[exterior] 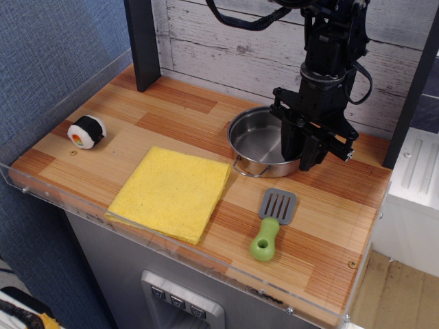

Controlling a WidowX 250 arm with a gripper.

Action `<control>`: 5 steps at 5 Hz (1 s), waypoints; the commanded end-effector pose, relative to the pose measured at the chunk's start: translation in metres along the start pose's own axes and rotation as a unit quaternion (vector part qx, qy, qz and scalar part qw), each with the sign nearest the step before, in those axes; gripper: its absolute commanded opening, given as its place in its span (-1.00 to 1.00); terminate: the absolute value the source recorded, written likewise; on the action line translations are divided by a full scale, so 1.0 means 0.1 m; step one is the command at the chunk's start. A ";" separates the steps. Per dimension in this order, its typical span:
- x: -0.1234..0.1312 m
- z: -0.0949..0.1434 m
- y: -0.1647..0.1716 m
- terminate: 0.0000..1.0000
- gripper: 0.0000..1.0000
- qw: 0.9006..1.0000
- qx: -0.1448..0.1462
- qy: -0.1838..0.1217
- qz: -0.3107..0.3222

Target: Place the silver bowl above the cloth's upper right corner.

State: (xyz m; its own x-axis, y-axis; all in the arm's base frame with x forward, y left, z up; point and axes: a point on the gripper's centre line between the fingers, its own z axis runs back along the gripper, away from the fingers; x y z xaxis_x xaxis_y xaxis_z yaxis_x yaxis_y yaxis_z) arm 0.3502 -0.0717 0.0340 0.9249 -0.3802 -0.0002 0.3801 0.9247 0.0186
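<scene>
The silver bowl [257,140] stands on the wooden table [171,113] just beyond and to the right of the upper right corner of the yellow cloth [171,192]. One wire loop handle points toward the front. My black gripper [302,156] comes down from above on the bowl's right rim. One finger is inside the bowl and the other outside, closed on the rim. The cloth lies flat at the front middle of the table.
A sushi-roll toy [86,130] lies at the left. A grey spatula with a green handle [271,223] lies in front of the bowl. A black post [143,41] stands at the back left. A clear acrylic rim [62,92] runs along the left and front edges.
</scene>
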 end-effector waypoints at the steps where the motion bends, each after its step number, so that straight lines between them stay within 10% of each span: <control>1: -0.21 1.15 0.32 -1.00 1.00 0.993 0.034 -0.101 0.046; 2: -0.48 1.53 0.50 -1.00 1.00 0.986 0.046 -0.114 0.113; 5: -0.66 1.54 0.63 -1.00 1.00 0.988 0.035 -0.077 0.130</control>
State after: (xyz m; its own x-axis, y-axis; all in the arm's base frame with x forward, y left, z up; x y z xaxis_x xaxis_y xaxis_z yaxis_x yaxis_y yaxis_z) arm 0.3177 0.0076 0.1762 0.9823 -0.1416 0.1229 0.1351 0.9890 0.0598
